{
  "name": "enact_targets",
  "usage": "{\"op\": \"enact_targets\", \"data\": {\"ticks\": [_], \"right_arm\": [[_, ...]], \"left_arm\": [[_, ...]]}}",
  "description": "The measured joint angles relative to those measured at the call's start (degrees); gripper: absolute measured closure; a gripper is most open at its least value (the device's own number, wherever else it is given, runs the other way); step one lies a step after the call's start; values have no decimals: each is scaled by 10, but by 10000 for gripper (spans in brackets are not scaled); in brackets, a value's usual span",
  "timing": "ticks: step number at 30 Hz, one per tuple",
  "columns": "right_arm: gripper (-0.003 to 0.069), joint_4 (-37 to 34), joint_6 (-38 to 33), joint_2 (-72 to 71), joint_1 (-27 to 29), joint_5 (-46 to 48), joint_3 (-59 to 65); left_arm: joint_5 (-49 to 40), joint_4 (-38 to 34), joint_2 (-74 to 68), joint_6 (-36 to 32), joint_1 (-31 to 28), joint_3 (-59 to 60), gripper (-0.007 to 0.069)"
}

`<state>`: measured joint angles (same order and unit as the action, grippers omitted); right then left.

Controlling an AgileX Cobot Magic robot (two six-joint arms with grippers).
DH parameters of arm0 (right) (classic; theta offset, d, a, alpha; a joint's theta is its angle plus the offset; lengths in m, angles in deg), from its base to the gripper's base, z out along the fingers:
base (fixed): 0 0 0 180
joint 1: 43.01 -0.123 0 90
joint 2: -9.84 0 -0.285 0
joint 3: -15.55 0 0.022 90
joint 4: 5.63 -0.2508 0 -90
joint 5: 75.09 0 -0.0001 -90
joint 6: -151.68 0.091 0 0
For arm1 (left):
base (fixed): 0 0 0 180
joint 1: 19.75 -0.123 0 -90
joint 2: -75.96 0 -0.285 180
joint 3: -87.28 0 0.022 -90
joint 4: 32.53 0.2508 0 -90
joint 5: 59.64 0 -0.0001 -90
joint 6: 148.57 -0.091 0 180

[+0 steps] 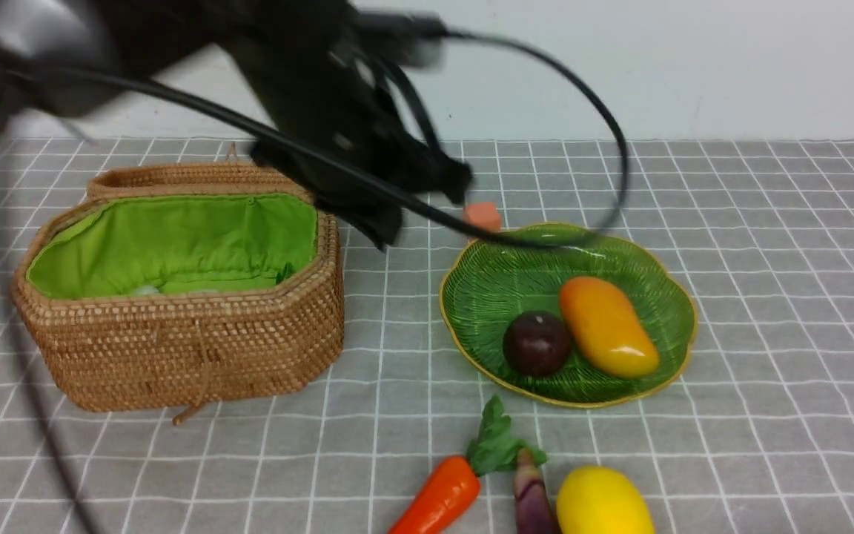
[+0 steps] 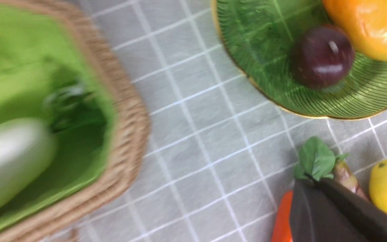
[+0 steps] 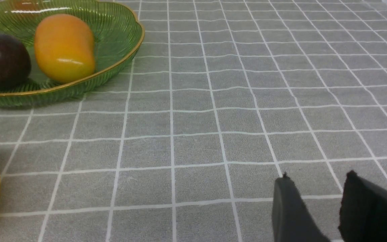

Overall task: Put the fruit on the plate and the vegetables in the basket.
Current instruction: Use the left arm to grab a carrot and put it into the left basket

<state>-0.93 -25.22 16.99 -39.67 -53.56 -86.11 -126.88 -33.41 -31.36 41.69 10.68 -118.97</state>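
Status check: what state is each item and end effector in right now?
Basket: lid open, radish inside.
Plate: holds mango and plum.
Lemon: on tablecloth, unplaced.
Carrot: on tablecloth, unplaced.
Eggplant: on tablecloth, unplaced.
Left end effector: shut, empty.
Right end effector: open, empty.

The basket is rough woven wicker, brown and matt, and its lining is soft bright green cloth. The radish inside looks smooth and white, faintly sheened. The plate is translucent green glass, ribbed, with a shiny yellow rim. The mango and plum are glossy. Close by the left tool, the carrot, eggplant and lemon look like smooth, shiny plastic. The tabletop wears matt grey cloth. The left tool and the right tool are matt black.
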Motion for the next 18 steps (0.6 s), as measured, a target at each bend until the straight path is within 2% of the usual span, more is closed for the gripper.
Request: {"op": "enact_targets", "data": {"ticks": [7, 12, 16, 18], "right_arm": [[419, 0, 0, 0, 0, 0, 0], [419, 0, 0, 0, 0, 0, 0], [419, 0, 0, 0, 0, 0, 0], [419, 0, 0, 0, 0, 0, 0]], "left_arm": [[-4, -24, 86, 1, -19, 128, 638], [48, -74, 92, -11, -16, 257, 625], [75, -76, 75, -71, 25, 311, 499], [95, -72, 64, -83, 57, 313, 398]]}}
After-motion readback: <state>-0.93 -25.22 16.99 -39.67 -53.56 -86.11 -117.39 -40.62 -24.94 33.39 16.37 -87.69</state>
